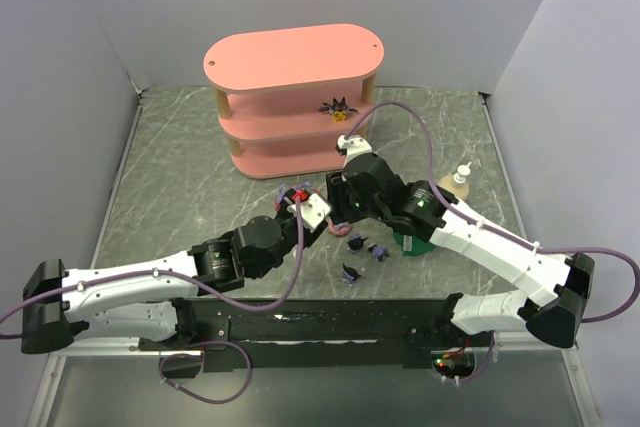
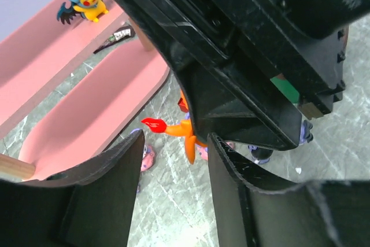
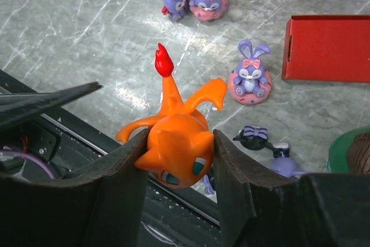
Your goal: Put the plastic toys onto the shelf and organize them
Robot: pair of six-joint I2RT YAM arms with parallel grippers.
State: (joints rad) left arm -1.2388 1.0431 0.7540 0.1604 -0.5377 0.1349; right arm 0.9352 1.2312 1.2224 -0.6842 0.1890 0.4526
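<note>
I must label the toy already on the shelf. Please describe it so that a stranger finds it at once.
The pink shelf stands at the far side of the table. On its middle board, near the right end, is one toy: yellow with spiky black wings, the only figurine seen on the shelf.

In your left wrist view the right arm covers most of the orange figurine — only its flame-tipped tail and a leg show. The right wrist view's edge cuts off the red box and green cylinder.
</note>
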